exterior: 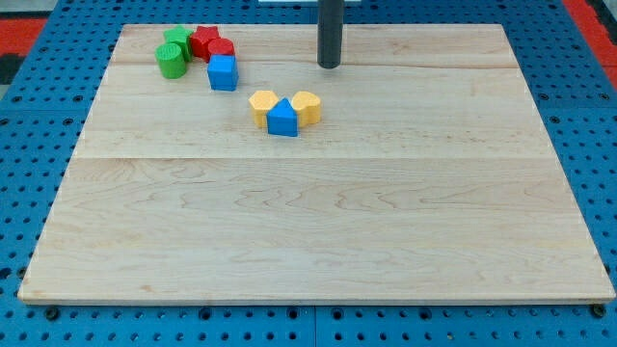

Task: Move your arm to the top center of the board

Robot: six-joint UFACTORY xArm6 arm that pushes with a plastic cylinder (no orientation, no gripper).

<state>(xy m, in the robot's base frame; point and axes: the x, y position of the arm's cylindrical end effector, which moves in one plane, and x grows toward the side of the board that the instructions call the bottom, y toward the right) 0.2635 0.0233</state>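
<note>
My tip (330,66) rests on the wooden board (318,212) near its top edge, about at the centre. It touches no block. Below and left of it sits a cluster: a yellow block (261,104), a blue block with a pointed top (282,118) and a second yellow block (307,106), all touching. At the top left lie two green blocks (173,60) (177,40), a red star-shaped block (203,40), a red block (222,48) and a blue cube (223,72), packed together.
The board lies on a blue perforated table (29,125). A red area (593,19) shows at the view's top right corner.
</note>
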